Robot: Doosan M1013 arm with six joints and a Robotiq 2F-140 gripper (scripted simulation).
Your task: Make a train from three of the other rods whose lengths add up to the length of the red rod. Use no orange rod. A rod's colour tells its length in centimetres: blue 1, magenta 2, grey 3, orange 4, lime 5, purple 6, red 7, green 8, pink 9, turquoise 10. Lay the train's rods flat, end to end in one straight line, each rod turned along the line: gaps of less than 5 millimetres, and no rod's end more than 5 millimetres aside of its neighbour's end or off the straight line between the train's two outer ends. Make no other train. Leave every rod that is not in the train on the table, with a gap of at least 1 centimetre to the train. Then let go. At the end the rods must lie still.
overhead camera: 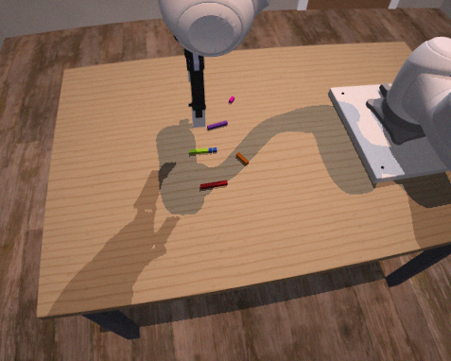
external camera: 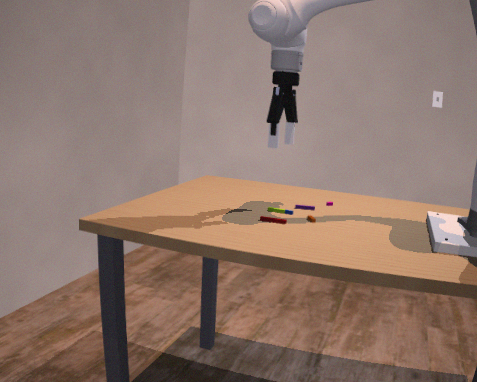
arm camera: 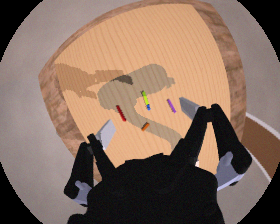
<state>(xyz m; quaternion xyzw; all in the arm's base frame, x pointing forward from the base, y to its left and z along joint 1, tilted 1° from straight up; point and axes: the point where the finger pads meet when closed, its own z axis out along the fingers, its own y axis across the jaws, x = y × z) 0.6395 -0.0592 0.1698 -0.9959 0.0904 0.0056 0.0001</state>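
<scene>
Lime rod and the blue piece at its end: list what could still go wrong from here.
1. The lime rod and blue piece look joined, but the joint is too small to check; a gap or sideways step is possible.
2. If the open hand descends, it could nudge that line or the nearby purple rod.
</scene>
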